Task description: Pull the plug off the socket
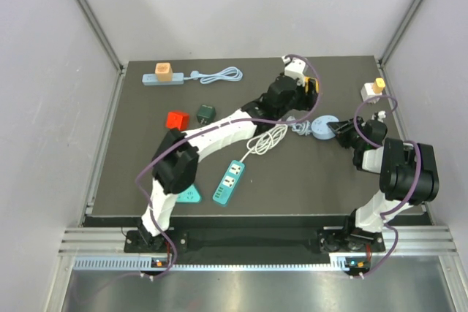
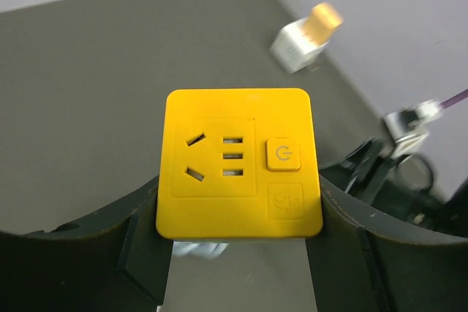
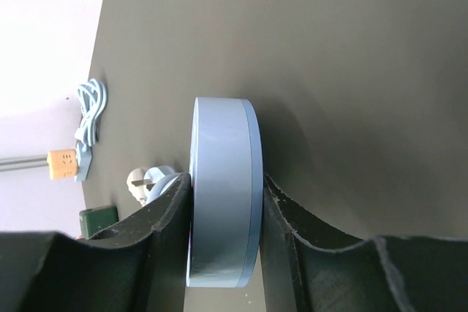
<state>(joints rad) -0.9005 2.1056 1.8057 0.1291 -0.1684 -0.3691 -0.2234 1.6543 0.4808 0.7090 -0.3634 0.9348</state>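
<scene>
Dark table inside a white-walled booth noted as the work surface.

Found yellow adapter cube over the far, right-of-centre part of the table, raised off the surface. Face with pin holes and a power button turned toward the left wrist camera. Saw left gripper clamped on that cube, one finger against each side wall. Could not identify the blurred pale shape beneath the cube.

Logged round blue-grey socket disc nearer and slightly right of the cube, apart from it in the top view. Saw right gripper closed on the disc, fingers pressed against both flat faces, disc seen edge-on from the wrist. Could not tell whether the disc touched the table. Noted pale plug just beside the disc; contact not resolvable.

Recorded farther out:
- White block with an orange plug near the right edge.
- Teal power strip toward the near side, with its white cable looped toward the disc.
- Red cube and green cube side by side, left of centre.
- Blue strip carrying an orange cube at the far left, with a coiled blue cable beside it.
</scene>
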